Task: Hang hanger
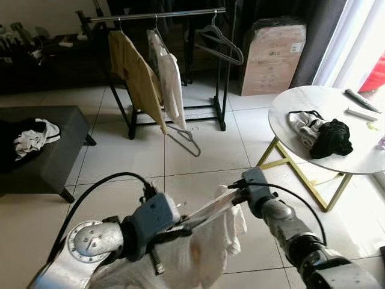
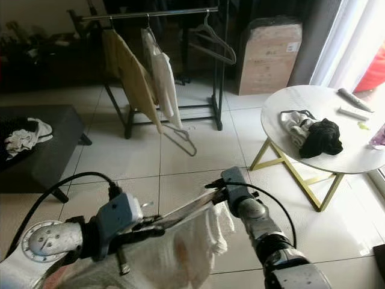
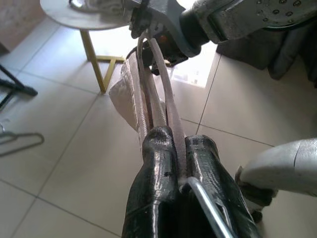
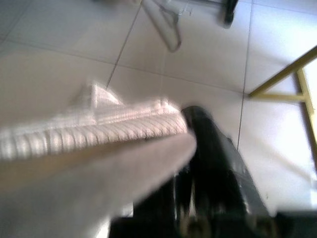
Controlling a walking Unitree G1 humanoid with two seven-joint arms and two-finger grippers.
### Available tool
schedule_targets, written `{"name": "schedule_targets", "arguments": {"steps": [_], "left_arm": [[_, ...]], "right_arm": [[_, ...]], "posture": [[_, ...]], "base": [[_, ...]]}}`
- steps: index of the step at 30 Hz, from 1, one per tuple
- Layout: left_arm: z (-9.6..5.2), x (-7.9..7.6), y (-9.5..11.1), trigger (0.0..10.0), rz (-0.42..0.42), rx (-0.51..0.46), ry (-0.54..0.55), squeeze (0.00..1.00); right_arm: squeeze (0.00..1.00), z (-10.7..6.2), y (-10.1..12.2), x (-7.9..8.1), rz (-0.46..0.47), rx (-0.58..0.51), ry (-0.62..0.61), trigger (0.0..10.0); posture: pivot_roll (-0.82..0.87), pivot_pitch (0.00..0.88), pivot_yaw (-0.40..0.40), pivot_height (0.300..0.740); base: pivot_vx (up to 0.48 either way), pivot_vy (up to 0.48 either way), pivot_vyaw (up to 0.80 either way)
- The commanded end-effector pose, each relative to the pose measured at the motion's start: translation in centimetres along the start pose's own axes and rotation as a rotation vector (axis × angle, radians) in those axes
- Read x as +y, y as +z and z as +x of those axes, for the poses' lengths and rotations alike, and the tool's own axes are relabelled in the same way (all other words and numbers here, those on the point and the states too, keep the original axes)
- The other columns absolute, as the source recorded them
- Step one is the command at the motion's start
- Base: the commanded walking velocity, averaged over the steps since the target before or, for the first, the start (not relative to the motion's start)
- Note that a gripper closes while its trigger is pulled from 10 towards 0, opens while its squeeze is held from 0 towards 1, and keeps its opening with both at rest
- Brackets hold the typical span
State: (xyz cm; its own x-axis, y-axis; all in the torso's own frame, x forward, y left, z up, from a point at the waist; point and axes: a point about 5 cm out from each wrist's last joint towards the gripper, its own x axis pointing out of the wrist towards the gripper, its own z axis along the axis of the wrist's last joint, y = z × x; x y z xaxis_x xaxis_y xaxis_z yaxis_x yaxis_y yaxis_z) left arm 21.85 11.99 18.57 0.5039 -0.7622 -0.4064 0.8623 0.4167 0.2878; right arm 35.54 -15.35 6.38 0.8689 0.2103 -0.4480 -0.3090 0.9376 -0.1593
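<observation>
We've got the left gripper (image 3: 181, 163) clamped on the hanger (image 1: 207, 211) | right gripper (image 1: 240, 194) gripping the white garment's edge | white garment (image 1: 204, 247) draped beneath | clothes rack (image 1: 157, 16) ahead.

A pale, translucent plastic hanger (image 3: 157, 94) with a metal hook, draped in soft white cloth (image 1: 204, 253), is pinched between shiny black rubbery fingers (image 3: 161, 173), above glossy floor tiles (image 1: 198, 162) and a smooth marble-look tabletop (image 1: 289, 108).

Clothes rack (image 1: 162, 66) is faced from above by both eye cams; floor below is seen close-up by wrist cams.
</observation>
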Motion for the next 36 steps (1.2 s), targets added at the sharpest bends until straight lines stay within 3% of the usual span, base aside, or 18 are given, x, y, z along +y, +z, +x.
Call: {"name": "schedule_targets", "arguments": {"steps": [1,5,12,16,18,25,29,32,36], "left_arm": [[-0.8,0.3,0.8,10.0,0.044,-0.032,0.023,0.00],[-1.1,1.2,1.7,10.0,0.076,-0.103,0.117,0.00],[-1.4,3.1,1.9,10.0,0.078,-0.096,0.313,0.00],[-1.4,3.5,1.9,10.0,0.091,-0.101,0.354,0.00],[-1.5,4.7,2.0,10.0,0.083,-0.098,0.480,0.00],[-1.2,5.2,2.0,10.0,0.056,-0.100,0.535,0.00],[0.4,4.9,2.7,10.0,-0.040,-0.196,0.605,0.00],[2.0,4.1,3.7,10.0,-0.106,-0.317,0.592,0.00],[3.2,3.5,3.9,10.0,-0.148,-0.375,0.586,0.00]], "right_arm": [[0.00,-0.6,-1.0,-1.9,0.032,0.049,-0.066,0.0],[0.00,-0.6,-1.8,-1.5,0.098,0.079,-0.045,0.0],[0.00,-0.8,-2.4,-2.1,0.174,0.098,-0.088,0.0],[0.00,-0.8,-2.2,-2.3,0.229,0.084,-0.100,0.0],[0.00,-0.9,-1.9,-2.8,0.249,0.068,-0.144,0.0],[0.00,-0.7,-1.7,-2.4,0.289,0.059,-0.111,0.0],[0.00,-0.2,-0.9,-0.6,0.299,0.025,0.023,0.0],[0.00,0.0,-0.8,1.3,0.256,0.029,0.164,0.0],[0.00,-0.1,-0.9,3.0,0.189,0.034,0.322,0.0]], "posture": [[0.01,0.187,0.006,0.740],[0.02,0.188,0.007,0.740],[0.02,0.183,0.006,0.740],[0.02,0.182,0.007,0.740],[0.02,0.180,0.007,0.740],[0.02,0.180,0.008,0.740],[0.02,0.180,0.006,0.740],[0.02,0.180,0.005,0.740],[0.01,0.178,0.005,0.740]], "base": [[0.000,0.000,0.00],[0.000,0.000,0.00],[0.000,0.000,0.00],[0.000,0.000,0.00],[0.000,0.000,0.00],[0.000,0.000,0.00],[0.000,0.000,0.00],[0.000,0.000,0.00],[0.000,0.000,0.00]]}}
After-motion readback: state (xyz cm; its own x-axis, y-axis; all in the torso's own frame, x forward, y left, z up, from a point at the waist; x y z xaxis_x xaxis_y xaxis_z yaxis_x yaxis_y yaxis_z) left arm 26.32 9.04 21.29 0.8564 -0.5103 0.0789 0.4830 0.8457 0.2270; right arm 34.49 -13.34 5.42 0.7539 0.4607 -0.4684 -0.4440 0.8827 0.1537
